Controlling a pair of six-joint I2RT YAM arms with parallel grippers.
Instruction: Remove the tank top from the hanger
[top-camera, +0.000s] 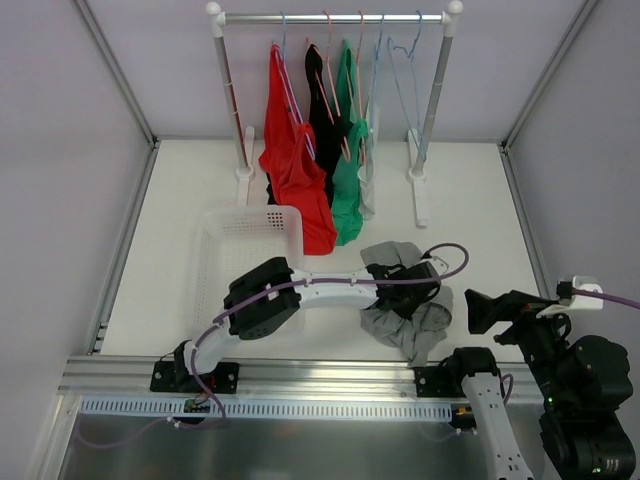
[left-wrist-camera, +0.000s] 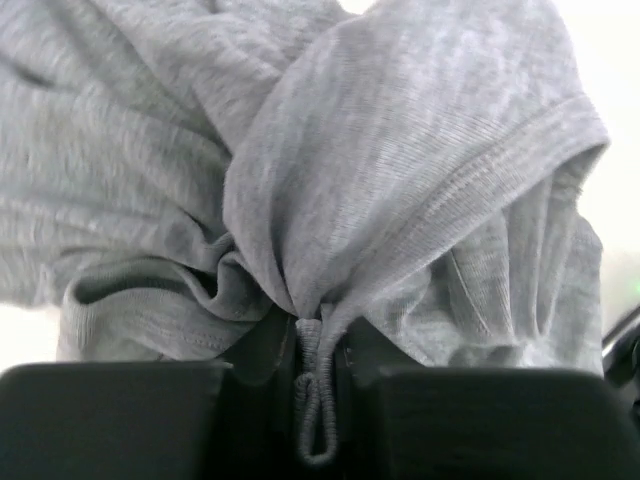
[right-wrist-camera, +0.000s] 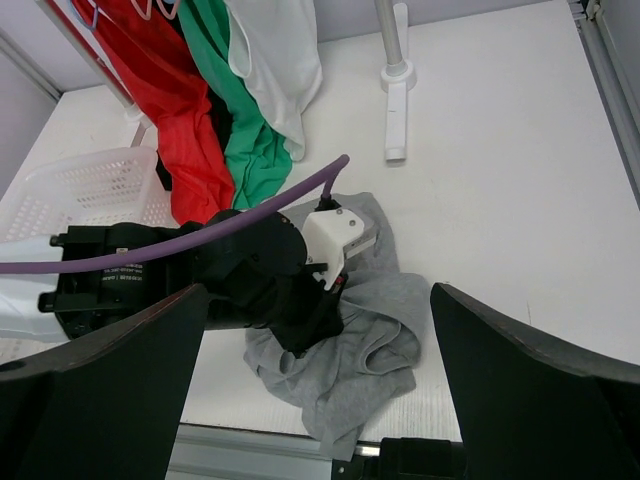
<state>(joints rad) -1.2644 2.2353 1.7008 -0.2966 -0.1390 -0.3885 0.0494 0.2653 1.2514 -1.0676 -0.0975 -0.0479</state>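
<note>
A grey tank top (top-camera: 412, 328) lies crumpled on the table at the front, right of centre, off any hanger. My left gripper (top-camera: 412, 292) reaches across over it and is shut on a bunched fold and hem loop of the grey tank top (left-wrist-camera: 400, 180), pinched between its black fingers (left-wrist-camera: 250, 410). In the right wrist view the grey tank top (right-wrist-camera: 385, 335) spreads under the left gripper (right-wrist-camera: 310, 315). My right gripper (top-camera: 478, 310) is open and empty, held above the table just right of the cloth. Empty light-blue hangers (top-camera: 405, 55) hang on the rail.
A clothes rack (top-camera: 335, 17) stands at the back with red (top-camera: 295, 170), black (top-camera: 325, 110), green (top-camera: 348, 180) and white tops on hangers. A white mesh basket (top-camera: 245, 240) sits left of centre. The rack's foot (right-wrist-camera: 396, 110) lies behind the cloth.
</note>
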